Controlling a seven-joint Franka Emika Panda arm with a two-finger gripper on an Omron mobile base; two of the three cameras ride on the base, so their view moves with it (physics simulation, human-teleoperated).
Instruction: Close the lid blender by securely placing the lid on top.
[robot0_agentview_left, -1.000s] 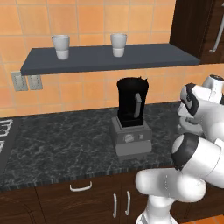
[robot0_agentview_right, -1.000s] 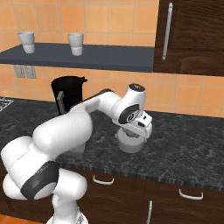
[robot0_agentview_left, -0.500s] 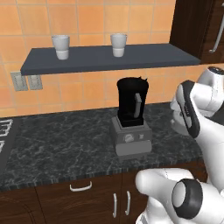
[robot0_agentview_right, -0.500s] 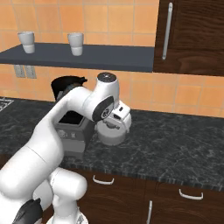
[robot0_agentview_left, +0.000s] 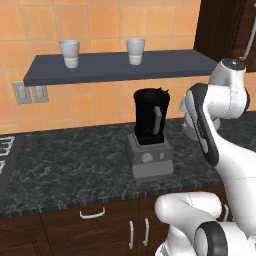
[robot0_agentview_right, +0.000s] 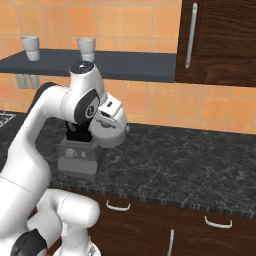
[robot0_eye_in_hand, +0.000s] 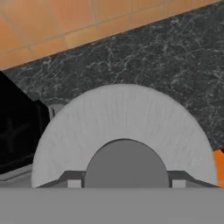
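Two cups (robot0_agentview_left: 69, 52) sit up on the shelf (robot0_agentview_left: 120, 66), well clear of the job. Below them the blender (robot0_agentview_left: 150, 135) stands on the worktop (robot0_agentview_left: 65, 165) near the wall, jar upright on its base, handle and dial facing the room; its mouth looks open, so the jar is ready to take a cover from above. At about 3 o'clock from the jar the arm carries the lid (robot0_agentview_right: 111, 131), a pale grey disc, at roughly jar height and just beside it, not yet over the opening. In the hand view the lid (robot0_eye_in_hand: 124, 135) hangs right under the gripper (robot0_eye_in_hand: 124, 183) with its knob between the jaws, so I judge the gripper closed on that knob. Held flat this way, the lid can, once raised above the jar's rim, be slid across and lowered squarely.
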